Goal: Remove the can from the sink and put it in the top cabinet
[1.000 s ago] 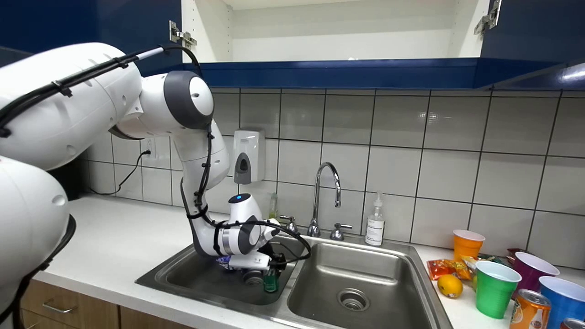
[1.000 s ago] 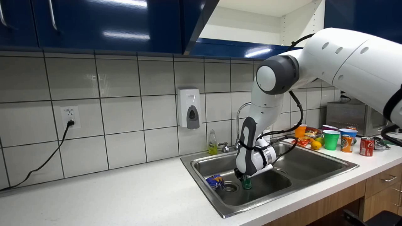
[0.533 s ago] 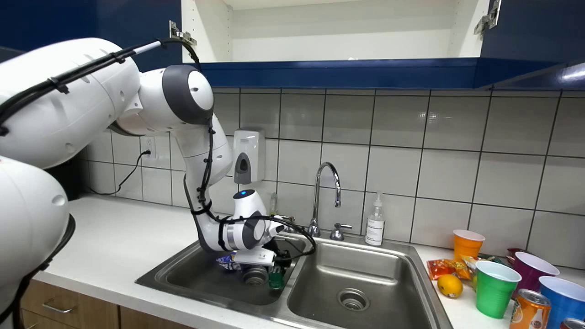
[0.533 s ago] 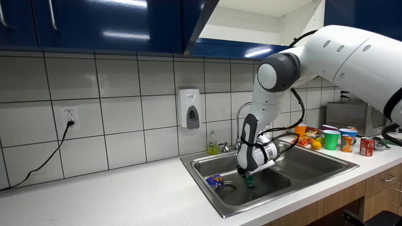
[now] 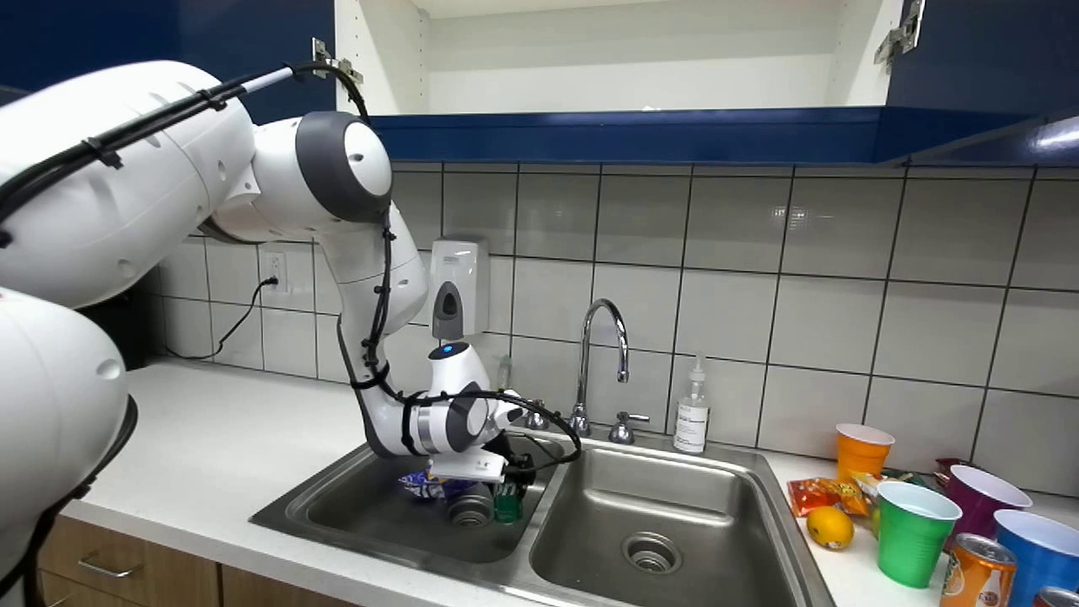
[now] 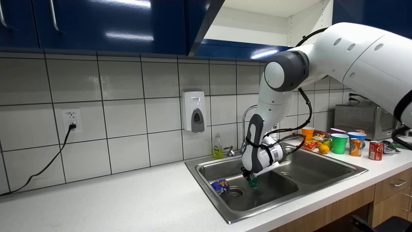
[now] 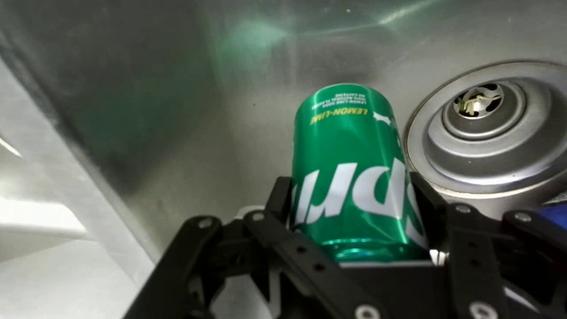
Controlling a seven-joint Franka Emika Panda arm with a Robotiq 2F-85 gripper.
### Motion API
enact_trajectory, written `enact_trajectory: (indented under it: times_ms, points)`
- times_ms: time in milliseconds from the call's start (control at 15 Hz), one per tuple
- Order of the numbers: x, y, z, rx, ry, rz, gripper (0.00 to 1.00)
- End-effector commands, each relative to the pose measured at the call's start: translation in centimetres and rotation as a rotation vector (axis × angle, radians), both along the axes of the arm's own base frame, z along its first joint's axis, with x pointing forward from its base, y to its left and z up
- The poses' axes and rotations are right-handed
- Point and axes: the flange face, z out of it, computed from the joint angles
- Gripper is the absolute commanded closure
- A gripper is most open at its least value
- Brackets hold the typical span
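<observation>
Within steel sink (image 5: 590, 527), glossy cylindrical can (image 7: 352, 164)

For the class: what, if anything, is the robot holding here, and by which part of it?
The can, by opposite sides of its upper body, between the fingers.

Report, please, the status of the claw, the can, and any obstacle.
Claw shut on can. Can in sink, not yet in cabinet. Cabinet open; faucet nearby, possibly in the way.
</observation>
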Motion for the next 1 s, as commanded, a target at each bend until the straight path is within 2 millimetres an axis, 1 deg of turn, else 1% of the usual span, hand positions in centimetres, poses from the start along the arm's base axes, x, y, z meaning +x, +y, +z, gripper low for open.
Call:
enact_trajectory:
  times_ms: [0,467,667,933]
  points:
    - [-0.3,0.3,2.7,0.004,-0.004,0.015,0.60]
    - [-0.7,0.7,5.5,0.019,-0.030,0.014,0.60]
    - [-1.3,1.2,6.8,0.038,-0.028,0.022,0.60]
    - [-2.4,1.9,8.8,0.063,-0.024,0.033,0.60]
